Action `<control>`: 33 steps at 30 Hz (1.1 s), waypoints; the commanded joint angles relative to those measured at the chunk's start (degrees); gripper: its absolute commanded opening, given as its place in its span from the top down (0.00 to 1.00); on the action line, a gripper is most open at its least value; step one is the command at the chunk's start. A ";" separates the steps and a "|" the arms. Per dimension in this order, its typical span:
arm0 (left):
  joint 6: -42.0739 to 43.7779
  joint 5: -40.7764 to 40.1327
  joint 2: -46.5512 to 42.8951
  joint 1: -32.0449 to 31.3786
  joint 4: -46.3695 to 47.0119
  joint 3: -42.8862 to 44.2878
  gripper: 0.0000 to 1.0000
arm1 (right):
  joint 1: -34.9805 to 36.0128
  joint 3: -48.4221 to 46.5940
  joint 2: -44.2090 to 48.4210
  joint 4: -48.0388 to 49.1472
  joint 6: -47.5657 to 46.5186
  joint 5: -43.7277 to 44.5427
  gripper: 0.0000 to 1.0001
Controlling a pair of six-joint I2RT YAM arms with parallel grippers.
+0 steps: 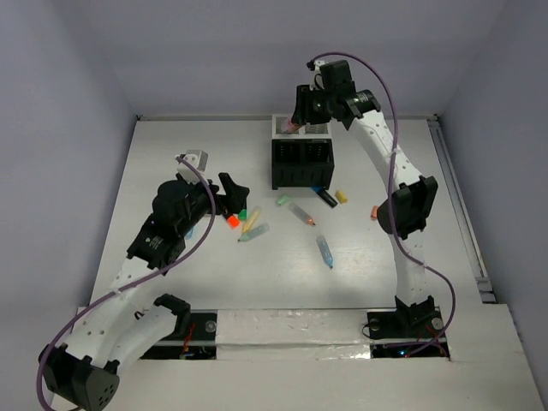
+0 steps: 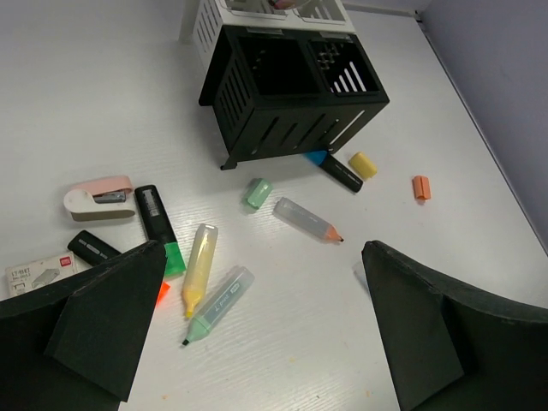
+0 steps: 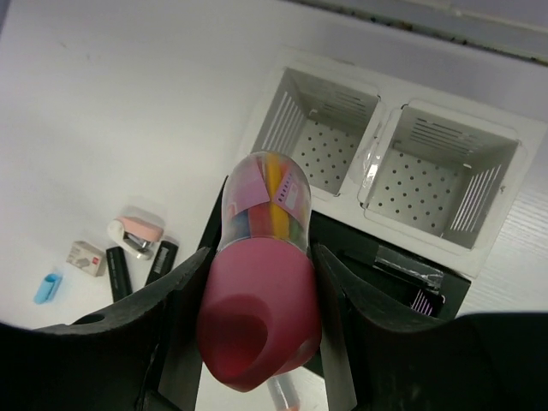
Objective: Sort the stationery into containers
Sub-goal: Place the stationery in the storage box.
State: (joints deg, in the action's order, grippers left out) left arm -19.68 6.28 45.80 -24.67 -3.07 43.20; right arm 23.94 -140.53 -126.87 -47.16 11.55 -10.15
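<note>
The mesh organizer (image 1: 301, 163) stands at the back centre, with two black compartments in front and two white ones (image 3: 330, 137) behind. My right gripper (image 3: 257, 317) is shut on the fat pink tube (image 3: 261, 282) and holds it above the organizer, over the near edge of the left white compartment. My left gripper (image 2: 261, 282) is open and empty above loose stationery: a yellow marker (image 2: 199, 267), a green-tipped grey marker (image 2: 218, 301), an orange-tipped grey marker (image 2: 306, 219), a green cap (image 2: 257, 192), a yellow cap (image 2: 363, 164), an orange cap (image 2: 420, 187) and a black marker (image 2: 336, 169).
A pink-and-white stapler (image 2: 98, 197), a green-capped black marker (image 2: 157, 224) and a small box (image 2: 34, 274) lie at the left. A light blue pen (image 1: 324, 251) lies nearer the front. The table's raised rail (image 1: 458, 205) runs along the right.
</note>
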 commanded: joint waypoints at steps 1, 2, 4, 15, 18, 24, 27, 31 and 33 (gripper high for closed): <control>1.58 1.71 0.16 0.14 2.02 0.22 0.01 | -0.13 -0.63 0.66 5.22 0.14 0.66 0.94; 1.66 1.71 0.17 0.14 1.93 0.13 0.01 | -0.13 -1.15 -0.30 5.93 0.14 0.75 0.94; 1.75 1.36 0.17 0.14 1.75 0.04 0.01 | -0.13 -1.94 -1.27 6.46 0.05 1.53 0.94; 2.02 1.36 1.22 0.67 1.84 0.39 0.01 | -0.13 -0.09 -4.53 11.38 -0.56 3.39 0.95; 2.02 1.36 1.66 0.67 1.84 0.48 0.01 | -0.13 -0.09 -6.02 12.70 -0.65 2.16 0.95; 2.19 1.19 1.92 0.67 1.75 0.48 0.01 | -0.13 -0.36 -7.34 14.02 -0.57 3.12 0.94; 2.28 1.19 2.01 1.20 1.75 0.57 0.01 | -0.13 1.30 -6.82 16.21 -0.13 2.42 0.76; 2.10 1.01 1.92 1.20 1.84 0.31 0.01 | -0.13 3.16 -5.85 18.50 0.49 1.28 0.51; 1.67 1.01 2.01 1.73 2.01 0.13 0.01 | -0.13 3.51 -5.50 19.29 0.93 0.92 0.40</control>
State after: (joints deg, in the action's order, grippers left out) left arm -18.24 7.09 47.97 -23.59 -3.03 43.20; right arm 23.94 -136.94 -135.50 -34.26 11.84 -7.92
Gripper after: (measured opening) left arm 0.990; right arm 0.534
